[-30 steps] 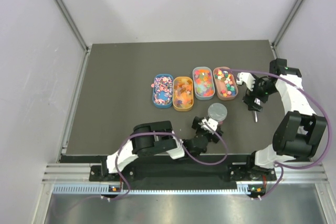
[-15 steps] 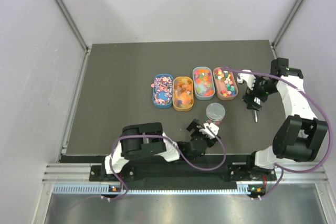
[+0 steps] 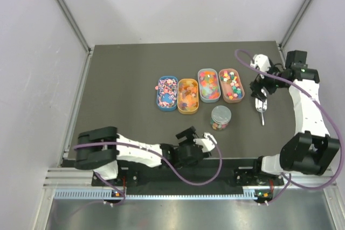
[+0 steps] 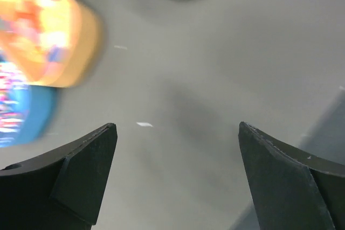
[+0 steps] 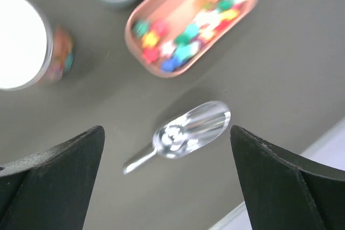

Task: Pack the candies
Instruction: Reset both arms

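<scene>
Candies [image 3: 209, 83] sat in four oval trays in a row at mid-table [image 3: 124, 90]. From the left these were the blue tray [image 3: 167, 92], orange tray [image 3: 188, 96], grey tray [image 3: 208, 85] and pink tray [image 3: 231, 84]. More coloured pieces showed through the wall of the lidded jar [image 3: 221, 117], which stood just on the near side of the grey tray.

Left gripper [image 4: 177, 133]: jaws spread wide, holding nothing. It sat low at the near edge of the table, on the near side of the jar and apart from it. From its wrist camera only bare table lay between the fingers. The orange and blue trays showed blurred beyond the left fingertip, so the candies were well outside the jaws.

Right gripper [image 5: 166, 133]: jaws also spread wide, nothing gripped. It hung just right of the pink tray. From its wrist camera the silver scoop [image 5: 188, 130] lay on the table in the gap between the fingers, touching neither. The pink tray's candies lay just beyond the fingertips, past the scoop. The jar stood off to one side of that view.
</scene>
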Robot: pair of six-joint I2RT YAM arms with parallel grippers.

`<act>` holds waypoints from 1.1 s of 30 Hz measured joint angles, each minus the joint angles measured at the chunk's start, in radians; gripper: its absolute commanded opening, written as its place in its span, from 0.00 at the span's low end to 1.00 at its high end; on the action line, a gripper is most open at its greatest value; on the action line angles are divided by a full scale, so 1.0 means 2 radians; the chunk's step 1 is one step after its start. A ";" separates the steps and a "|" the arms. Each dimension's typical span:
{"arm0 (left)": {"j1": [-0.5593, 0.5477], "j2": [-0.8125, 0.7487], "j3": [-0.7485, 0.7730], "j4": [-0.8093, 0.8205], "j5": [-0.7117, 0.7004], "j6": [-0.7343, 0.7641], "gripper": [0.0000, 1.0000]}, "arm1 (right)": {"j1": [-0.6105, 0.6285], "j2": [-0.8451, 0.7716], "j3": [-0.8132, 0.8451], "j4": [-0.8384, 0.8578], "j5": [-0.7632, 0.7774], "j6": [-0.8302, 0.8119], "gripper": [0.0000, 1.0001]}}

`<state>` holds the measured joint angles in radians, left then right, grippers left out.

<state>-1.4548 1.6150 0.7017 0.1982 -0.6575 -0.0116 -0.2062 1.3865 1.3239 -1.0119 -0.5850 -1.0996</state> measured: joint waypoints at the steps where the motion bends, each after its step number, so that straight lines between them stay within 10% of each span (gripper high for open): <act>1: 0.010 -0.016 0.006 -0.020 0.006 0.010 0.99 | 0.000 -0.011 0.000 0.019 -0.004 0.030 1.00; 15: 0.385 -0.094 0.193 -0.088 0.111 0.112 0.98 | 0.011 -0.138 -0.035 0.238 0.168 0.378 1.00; 33: 0.618 -0.126 0.193 -0.099 0.195 0.096 0.99 | 0.013 -0.084 -0.064 0.285 0.373 0.463 1.00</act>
<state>-0.2195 1.3636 1.0878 0.0010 -0.2672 0.1810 -0.1799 1.2186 1.1957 -0.4412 0.1608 -0.1745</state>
